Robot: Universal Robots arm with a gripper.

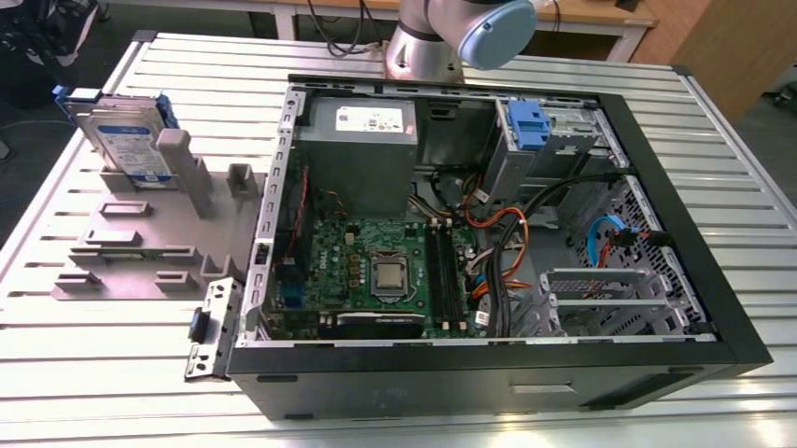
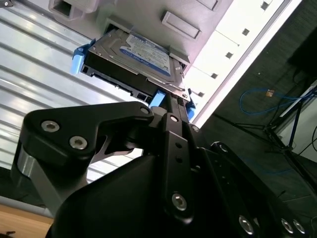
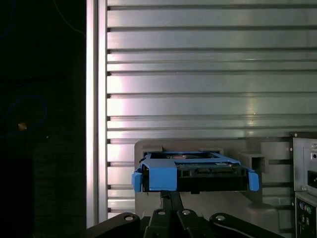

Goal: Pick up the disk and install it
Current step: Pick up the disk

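The gripper (image 3: 171, 197) has its fingers pressed together on nothing and points at the disk (image 3: 193, 171), short of it. In the exterior view the disk stands on edge in a grey holder (image 1: 125, 245) on the slatted table (image 1: 100, 378), at ten o'clock from the open computer case (image 1: 473, 373).

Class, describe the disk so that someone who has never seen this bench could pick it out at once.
Start at the open computer case; on the exterior view's left of it lies a grey holder. The disk stands on edge in the holder's far slot. It is the only silver slab there with blue rails and a white-and-blue label.
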